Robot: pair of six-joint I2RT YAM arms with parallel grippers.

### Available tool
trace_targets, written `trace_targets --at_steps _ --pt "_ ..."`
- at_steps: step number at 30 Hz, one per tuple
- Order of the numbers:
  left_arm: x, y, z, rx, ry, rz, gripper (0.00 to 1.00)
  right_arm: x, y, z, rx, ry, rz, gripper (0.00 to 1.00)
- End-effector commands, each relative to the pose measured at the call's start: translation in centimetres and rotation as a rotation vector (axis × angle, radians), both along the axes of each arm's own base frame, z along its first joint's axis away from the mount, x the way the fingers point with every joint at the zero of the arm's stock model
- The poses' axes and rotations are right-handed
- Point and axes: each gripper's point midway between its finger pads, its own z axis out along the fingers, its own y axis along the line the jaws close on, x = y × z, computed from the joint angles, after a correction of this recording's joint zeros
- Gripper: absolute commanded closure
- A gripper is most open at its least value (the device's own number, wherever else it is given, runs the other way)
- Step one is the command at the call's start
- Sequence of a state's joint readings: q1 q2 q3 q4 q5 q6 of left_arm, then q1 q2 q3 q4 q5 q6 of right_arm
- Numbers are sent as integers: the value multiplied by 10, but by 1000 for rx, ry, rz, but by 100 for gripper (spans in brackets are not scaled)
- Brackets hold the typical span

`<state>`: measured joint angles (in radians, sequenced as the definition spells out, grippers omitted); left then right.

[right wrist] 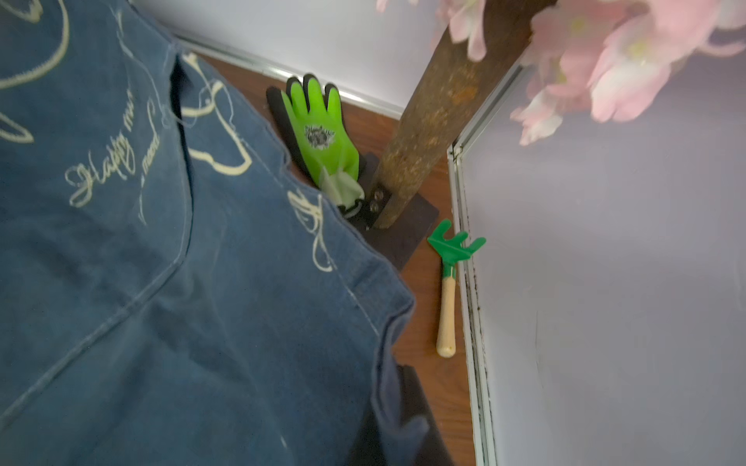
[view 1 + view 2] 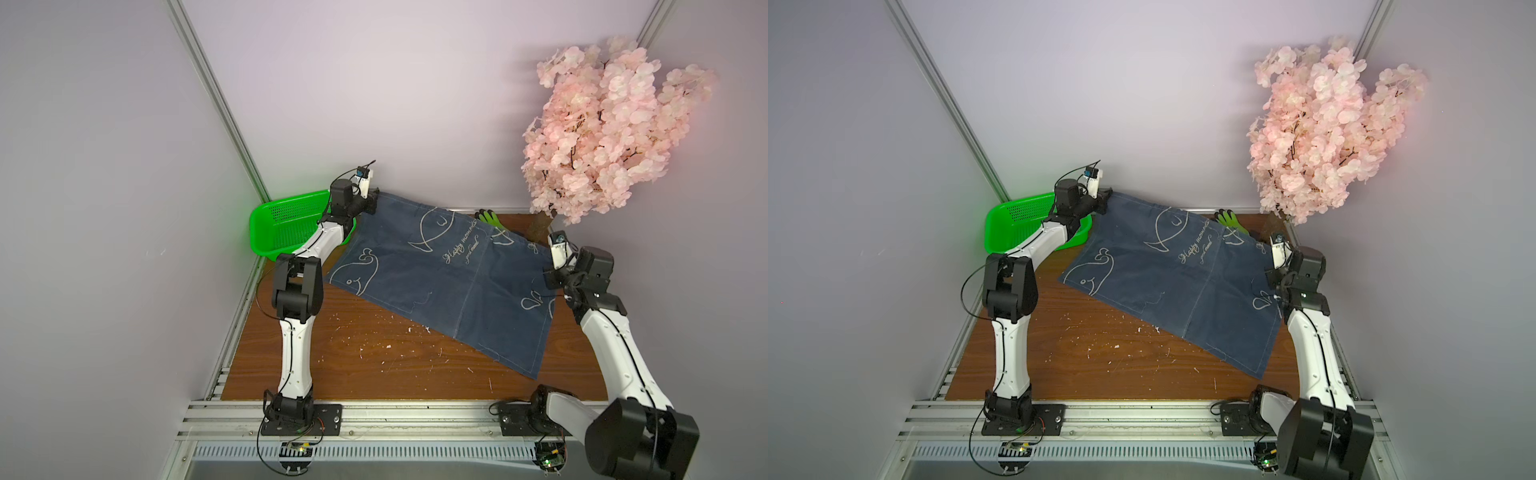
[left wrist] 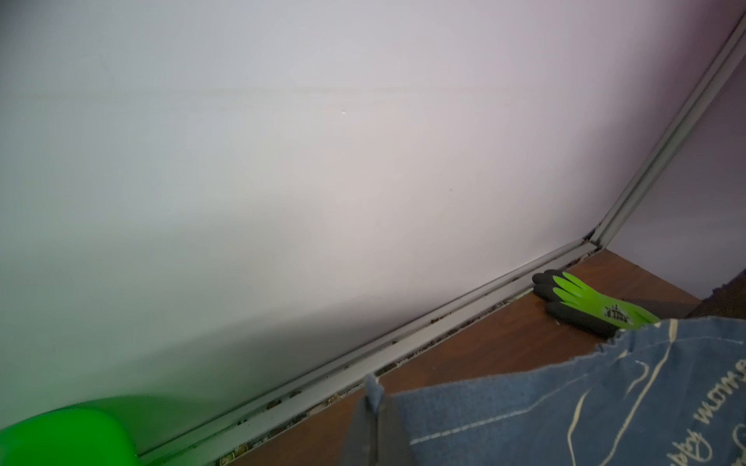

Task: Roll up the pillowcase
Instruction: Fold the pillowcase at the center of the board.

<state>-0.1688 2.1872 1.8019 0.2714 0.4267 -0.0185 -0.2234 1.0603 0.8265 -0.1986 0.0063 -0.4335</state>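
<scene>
- Beside the pink blossom tree (image 2: 602,124), my right fingers (image 1: 420,427) clamp an edge of the dark denim-blue whale-stitched pillowcase (image 2: 436,291).
- Well apart from that tree, my left fingers (image 3: 355,439) pinch its corner; it spreads unrolled over the brown wooden table (image 2: 353,353).

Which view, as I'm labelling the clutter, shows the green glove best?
The right wrist view: the glove lies nearly whole, logo up. The left wrist view shows it smaller, its cuff hidden by the pillowcase. In both top views only its tip peeks past the pillowcase.
</scene>
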Motion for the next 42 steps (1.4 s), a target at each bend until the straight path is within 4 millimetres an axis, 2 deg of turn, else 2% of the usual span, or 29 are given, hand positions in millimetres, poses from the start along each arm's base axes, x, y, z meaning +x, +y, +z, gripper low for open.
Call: trace_targets --at_steps 1,8,13,19,21,28,35,42 --pt "-15 18 28 44 -103 -7 100 -22 -8 -13 -119 80 -21 92" --pt "-50 60 -6 139 -54 23 100 -71 -11 -56 -345 260 11 93" --pt "-72 62 -25 218 -44 -20 100 -103 -2 -84 -397 360 97 92" --pt "-95 70 -49 327 -31 -16 100 -117 5 -105 -416 436 146 91" --pt "-102 71 -50 354 -43 -16 100 -122 9 -111 -410 456 165 90" --pt "-110 80 -72 442 -26 1 100 -138 25 -130 -386 517 244 87" --pt "-119 95 -91 551 16 37 100 -153 44 -138 -373 587 352 85" --pt "-135 106 -120 643 67 47 100 -166 57 -146 -379 652 431 83"
